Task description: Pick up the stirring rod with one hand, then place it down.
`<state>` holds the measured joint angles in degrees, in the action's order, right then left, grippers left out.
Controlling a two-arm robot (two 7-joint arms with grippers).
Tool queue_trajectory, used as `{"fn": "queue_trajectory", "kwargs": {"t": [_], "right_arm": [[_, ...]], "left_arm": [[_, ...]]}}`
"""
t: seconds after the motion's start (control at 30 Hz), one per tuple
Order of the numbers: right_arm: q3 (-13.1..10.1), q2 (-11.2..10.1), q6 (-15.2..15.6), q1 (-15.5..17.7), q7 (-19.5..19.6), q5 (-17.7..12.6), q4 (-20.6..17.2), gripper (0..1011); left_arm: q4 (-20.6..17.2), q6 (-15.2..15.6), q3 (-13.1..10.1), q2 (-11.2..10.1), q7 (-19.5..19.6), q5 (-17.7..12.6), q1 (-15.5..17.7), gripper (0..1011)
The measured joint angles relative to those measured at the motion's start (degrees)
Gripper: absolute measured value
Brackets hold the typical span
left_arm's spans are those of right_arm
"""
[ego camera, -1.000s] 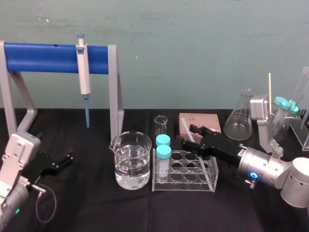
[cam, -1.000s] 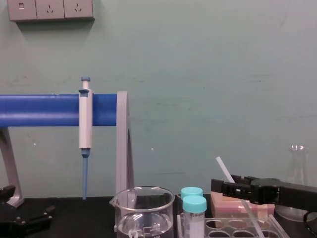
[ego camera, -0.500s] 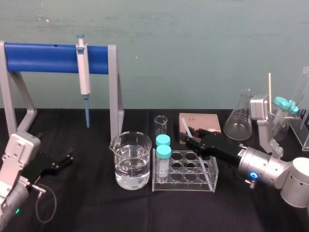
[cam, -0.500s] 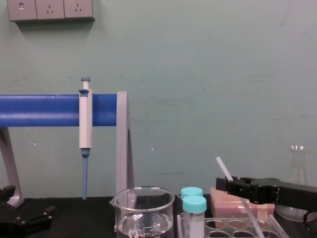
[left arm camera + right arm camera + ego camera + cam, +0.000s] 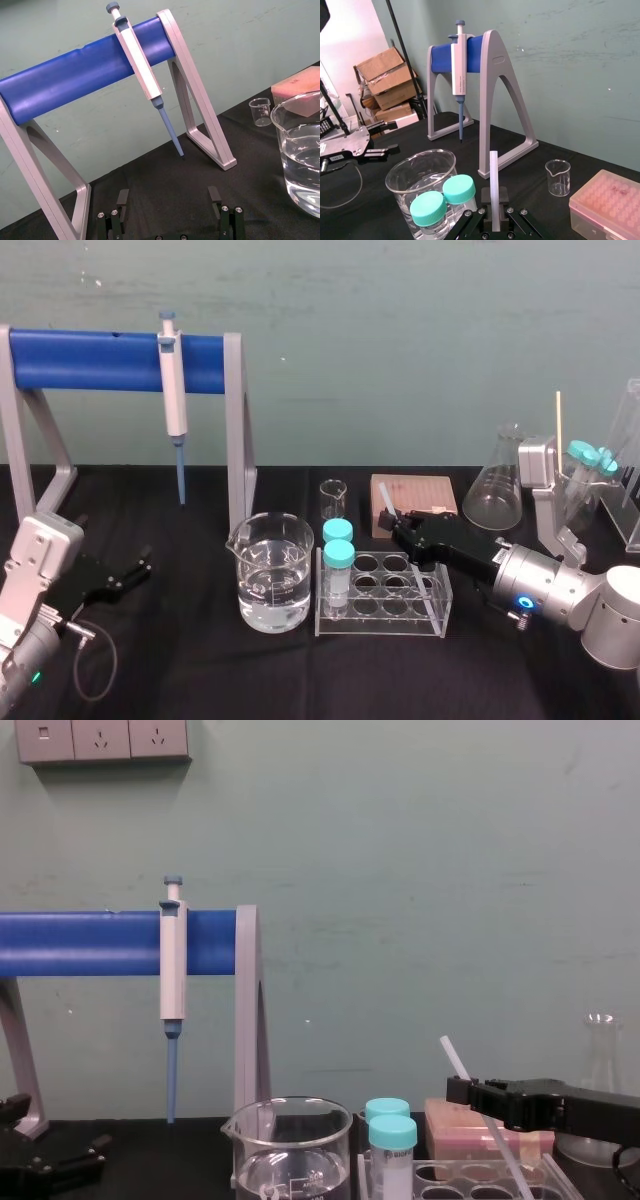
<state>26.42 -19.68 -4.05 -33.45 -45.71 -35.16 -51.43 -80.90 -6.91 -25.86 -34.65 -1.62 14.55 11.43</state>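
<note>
Centre right of the head view: right gripper (image 5: pixel 400 531), reaching in from the lower right on its silver arm, fingers clamped on the stirring rod (image 5: pixel 385 502). Rod tilted, upper end poking up and to the left of the fingers, just in front of the pink tip box (image 5: pixel 425 492). Gripper above the back right part of the clear tube rack (image 5: pixel 383 592). Lower right of the chest view: same gripper (image 5: pixel 463 1092) level, rod (image 5: pixel 452 1058) slanting from upper left down to lower right across the rack, lower end cut off by the bottom edge, so contact with the table (image 5: pixel 200 670) impossible to tell. Right wrist view: rod (image 5: pixel 493 180) rising straight out from between the closed fingers at bottom centre. In the rack's left end, two teal-capped tubes (image 5: pixel 338 552). Just left of the rack, a large beaker (image 5: pixel 270 575) part full of clear water. Behind the tubes, a small empty beaker (image 5: pixel 333 498). Upper left of the head view: blue-barred stand (image 5: pixel 100 358) with a grey, blue-tipped pipette (image 5: pixel 174 390) hanging from the bar. Right of the tip box, a conical flask (image 5: pixel 497 485). Lower left of the head view: left gripper (image 5: pixel 138 567), parked low over the table, well apart from the glassware. In the left wrist view, fingers (image 5: pixel 122 201) spread wide with nothing between them.
</note>
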Motion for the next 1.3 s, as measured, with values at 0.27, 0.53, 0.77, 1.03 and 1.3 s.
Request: {"fn": "queue_trajectory", "kwargs": {"t": [0.27, 0.53, 0.77, 1.03, 1.3], "right_arm": [[-0.12, -0.08, -0.43, 0.3, 0.48, 0.08, -0.66, 72], [-2.42, -0.28, -5.56, 2.42, 2.99, 0.27, -5.47, 72], [-3.85, -0.36, -9.45, 3.51, 3.75, 0.73, -9.7, 72], [-5.32, -0.38, -14.99, 3.87, 5.44, 3.1, -13.94, 72], [-7.48, 0.29, -23.52, 5.0, 9.38, 8.24, -14.84, 72]], "left_arm": [[0.0, 0.0, 0.0, 0.0, 0.0, 0.0, 0.0, 1000], [0.0, 0.0, 0.0, 0.0, 0.0, 0.0, 0.0, 1000], [0.0, 0.0, 0.0, 0.0, 0.0, 0.0, 0.0, 1000], [0.0, 0.0, 0.0, 0.0, 0.0, 0.0, 0.0, 1000], [0.0, 0.0, 0.0, 0.0, 0.0, 0.0, 0.0, 1000]]}}
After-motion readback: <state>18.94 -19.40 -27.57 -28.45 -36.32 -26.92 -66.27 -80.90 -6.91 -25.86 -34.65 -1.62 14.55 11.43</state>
